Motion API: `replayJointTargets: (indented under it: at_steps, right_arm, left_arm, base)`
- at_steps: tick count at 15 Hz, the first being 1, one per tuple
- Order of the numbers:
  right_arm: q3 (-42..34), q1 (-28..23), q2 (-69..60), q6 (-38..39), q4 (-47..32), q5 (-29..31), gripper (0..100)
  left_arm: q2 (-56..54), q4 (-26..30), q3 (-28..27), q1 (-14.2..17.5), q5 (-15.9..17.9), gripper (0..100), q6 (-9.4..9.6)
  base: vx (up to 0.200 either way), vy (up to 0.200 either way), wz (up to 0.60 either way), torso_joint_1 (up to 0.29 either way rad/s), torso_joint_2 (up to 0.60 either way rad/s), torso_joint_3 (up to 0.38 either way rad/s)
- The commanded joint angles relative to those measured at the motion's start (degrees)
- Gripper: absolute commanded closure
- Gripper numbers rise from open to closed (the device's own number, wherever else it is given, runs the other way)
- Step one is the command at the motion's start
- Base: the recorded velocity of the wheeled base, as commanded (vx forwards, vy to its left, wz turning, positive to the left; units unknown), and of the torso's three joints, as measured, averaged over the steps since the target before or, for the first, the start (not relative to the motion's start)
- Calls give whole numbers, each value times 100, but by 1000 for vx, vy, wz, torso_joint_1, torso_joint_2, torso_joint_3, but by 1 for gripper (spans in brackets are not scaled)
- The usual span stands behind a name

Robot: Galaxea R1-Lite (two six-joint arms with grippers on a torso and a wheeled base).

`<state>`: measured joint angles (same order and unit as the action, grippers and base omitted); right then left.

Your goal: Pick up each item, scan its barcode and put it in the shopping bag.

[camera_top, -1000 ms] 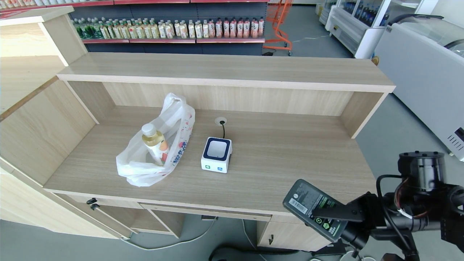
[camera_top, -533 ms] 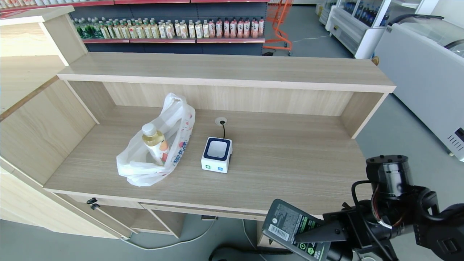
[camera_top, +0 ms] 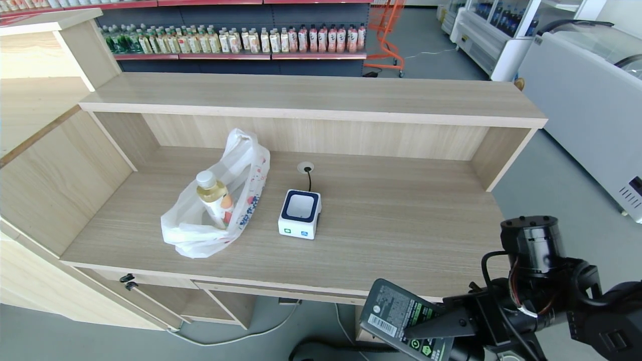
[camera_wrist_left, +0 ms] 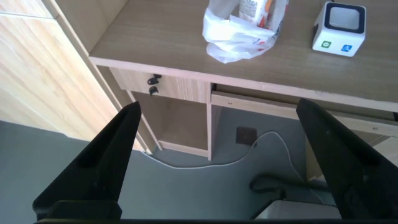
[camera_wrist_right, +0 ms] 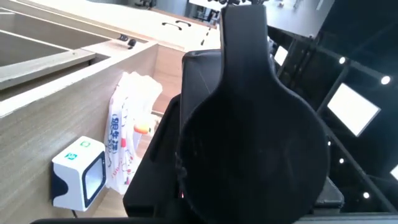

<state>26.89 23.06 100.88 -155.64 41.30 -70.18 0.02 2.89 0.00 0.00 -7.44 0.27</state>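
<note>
The wooden counter (camera_top: 401,220) carries the white shopping bag (camera_top: 246,165), a bottle (camera_top: 213,198) standing in it, at 9 o'clock of the small white scanner (camera_top: 300,213), whose window faces up. The dark flat pouch (camera_top: 393,311) hangs off the counter's front edge at about 5 o'clock from the scanner. It is clamped in the right gripper (camera_top: 416,331) with its barcode turned upward, so the step likely calls for carrying it toward 11 o'clock and rolling the wrist until the barcode faces the window, level and close. The left gripper (camera_wrist_left: 217,124), fingers spread wide and empty, sits out in front at roughly 7 o'clock and should stay out of that path.
</note>
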Motion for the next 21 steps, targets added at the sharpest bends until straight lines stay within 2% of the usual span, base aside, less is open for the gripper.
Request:
replayJointTargets:
  at_steps: [1, 8, 11, 21]
  right_arm:
    - [0, 119, -77, -10, 1, -4, 100]
    - [747, 418, 143, -10, 9, -4, 100]
    - [747, 576, 152, -19, 9, -4, 100]
    - [615, 585, -24, 60, -26, -4, 100]
  left_arm:
    - [-2, -8, 0, 0, -3, 0, 0]
    - [-2, 1, 0, 0, -3, 0, 0]
    - [-2, -8, 0, 0, -3, 0, 0]
    - [-2, 1, 0, 0, -3, 0, 0]
  base:
    - [0, 0, 0, 0, 0, 0]
    - [0, 0, 0, 0, 0, 0]
    - [0, 0, 0, 0, 0, 0]
    - [0, 0, 0, 0, 0, 0]
